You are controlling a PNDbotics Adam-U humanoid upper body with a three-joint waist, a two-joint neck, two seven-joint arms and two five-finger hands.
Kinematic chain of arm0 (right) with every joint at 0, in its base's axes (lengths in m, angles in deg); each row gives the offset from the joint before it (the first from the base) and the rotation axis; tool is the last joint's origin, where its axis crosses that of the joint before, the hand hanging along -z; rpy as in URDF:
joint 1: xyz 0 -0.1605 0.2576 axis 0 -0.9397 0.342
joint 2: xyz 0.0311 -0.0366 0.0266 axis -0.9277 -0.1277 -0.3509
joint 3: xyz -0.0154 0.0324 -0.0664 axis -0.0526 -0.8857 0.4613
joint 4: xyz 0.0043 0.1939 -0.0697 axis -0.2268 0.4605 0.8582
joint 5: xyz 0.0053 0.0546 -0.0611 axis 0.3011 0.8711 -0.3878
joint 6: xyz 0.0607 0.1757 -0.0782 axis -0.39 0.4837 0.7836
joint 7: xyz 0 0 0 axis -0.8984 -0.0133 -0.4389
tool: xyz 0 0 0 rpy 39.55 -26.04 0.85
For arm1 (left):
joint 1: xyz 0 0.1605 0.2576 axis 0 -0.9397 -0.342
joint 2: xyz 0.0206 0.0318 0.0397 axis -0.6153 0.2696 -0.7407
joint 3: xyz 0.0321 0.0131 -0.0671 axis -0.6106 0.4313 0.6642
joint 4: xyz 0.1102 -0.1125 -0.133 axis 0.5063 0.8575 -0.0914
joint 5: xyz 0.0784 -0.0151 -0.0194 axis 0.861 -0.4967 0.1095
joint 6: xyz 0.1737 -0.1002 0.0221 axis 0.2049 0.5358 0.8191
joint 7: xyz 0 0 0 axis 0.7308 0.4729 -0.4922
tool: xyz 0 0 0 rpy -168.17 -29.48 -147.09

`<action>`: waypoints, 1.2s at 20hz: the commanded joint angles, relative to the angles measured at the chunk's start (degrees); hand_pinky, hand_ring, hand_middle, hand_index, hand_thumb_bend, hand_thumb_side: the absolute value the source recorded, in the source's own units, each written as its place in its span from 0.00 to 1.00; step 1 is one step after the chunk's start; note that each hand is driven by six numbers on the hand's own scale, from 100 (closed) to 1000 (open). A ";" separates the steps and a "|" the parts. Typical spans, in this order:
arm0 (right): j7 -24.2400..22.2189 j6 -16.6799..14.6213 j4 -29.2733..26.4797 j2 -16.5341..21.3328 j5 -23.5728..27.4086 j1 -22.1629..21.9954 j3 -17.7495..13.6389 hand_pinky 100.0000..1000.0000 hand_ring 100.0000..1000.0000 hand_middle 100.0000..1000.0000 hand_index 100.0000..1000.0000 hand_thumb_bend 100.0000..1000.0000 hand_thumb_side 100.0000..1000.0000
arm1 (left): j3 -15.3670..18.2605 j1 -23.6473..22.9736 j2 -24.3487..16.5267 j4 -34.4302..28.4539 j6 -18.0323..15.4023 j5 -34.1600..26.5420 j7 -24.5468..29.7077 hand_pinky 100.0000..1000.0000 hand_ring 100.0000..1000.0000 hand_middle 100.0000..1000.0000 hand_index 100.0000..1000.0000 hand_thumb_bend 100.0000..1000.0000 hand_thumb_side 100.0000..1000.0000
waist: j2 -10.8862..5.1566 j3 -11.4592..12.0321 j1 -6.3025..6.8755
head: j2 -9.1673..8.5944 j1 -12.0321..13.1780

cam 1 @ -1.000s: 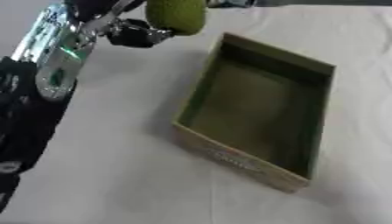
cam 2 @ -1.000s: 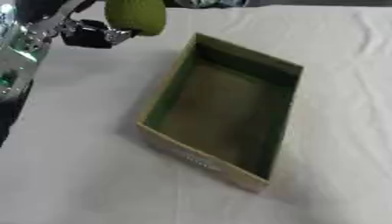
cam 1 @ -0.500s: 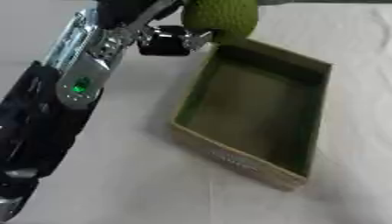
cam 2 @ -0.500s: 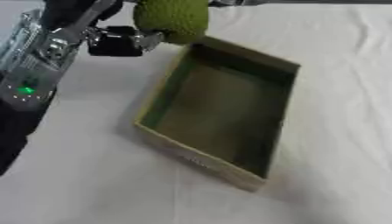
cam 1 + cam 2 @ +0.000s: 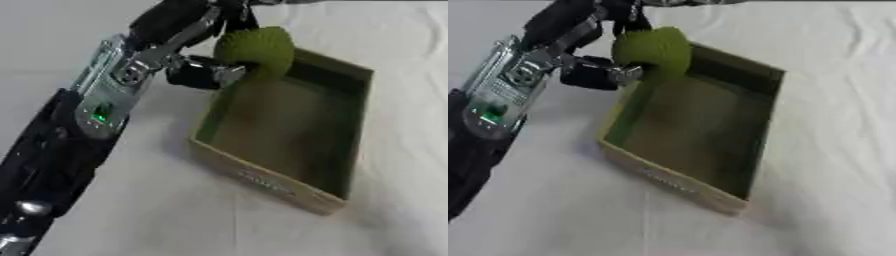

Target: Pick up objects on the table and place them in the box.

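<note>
**Green ball held over the far corner of the box**

Nearest to us we see the left arm [image 5: 61, 150], black with a silver part and a small green light, which comes in from the lower left and stretches up across the white table [image 5: 131, 215]. To the right of it stands the box [image 5: 289, 190], an open cardboard tray with a dark green inside; its near wall carries some print that we cannot read. Inside the box we see no object.

Farther away, the left robot hand [image 5: 206, 72] reaches to the far left corner of the box. It grasps a round green ball [image 5: 256, 50] with a rough surface, with its fingers curled around the ball's left side and top. The ball is above the far left rim of the box, partly over the inside. The right robot hand does not appear in either view.
</note>
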 commanded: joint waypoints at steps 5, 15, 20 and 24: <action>-0.83 0.08 -0.92 7.04 -1.81 -0.96 0.37 0.80 0.70 0.55 0.72 0.00 0.41 | 1.20 0.21 1.55 3.70 -0.11 3.14 -0.49 0.23 0.32 0.26 0.47 0.00 0.00 | -1.67 -0.29 -0.31 | 0.02 0.18; -2.00 0.72 -0.92 12.40 -3.30 -2.07 1.80 0.79 0.70 0.55 0.72 0.00 0.41 | 0.70 1.43 3.95 11.32 -2.87 12.44 -3.09 0.28 0.35 0.30 0.49 0.00 0.00 | -1.71 -1.33 -0.65 | -0.25 1.07; -1.88 1.22 -0.92 12.56 -2.86 -1.89 1.95 0.79 0.70 0.55 0.72 0.00 0.41 | 0.56 2.29 4.42 11.67 -5.82 16.90 -6.46 0.30 0.36 0.33 0.50 0.15 0.00 | -1.70 -1.72 -0.52 | -0.30 1.11; -1.95 1.29 -0.92 12.58 -2.79 -1.94 2.01 0.79 0.70 0.55 0.72 0.00 0.41 | 0.14 2.21 4.97 12.44 -7.30 20.52 -9.52 0.31 0.37 0.33 0.50 0.14 0.00 | -1.66 -2.00 -0.38 | -0.38 1.00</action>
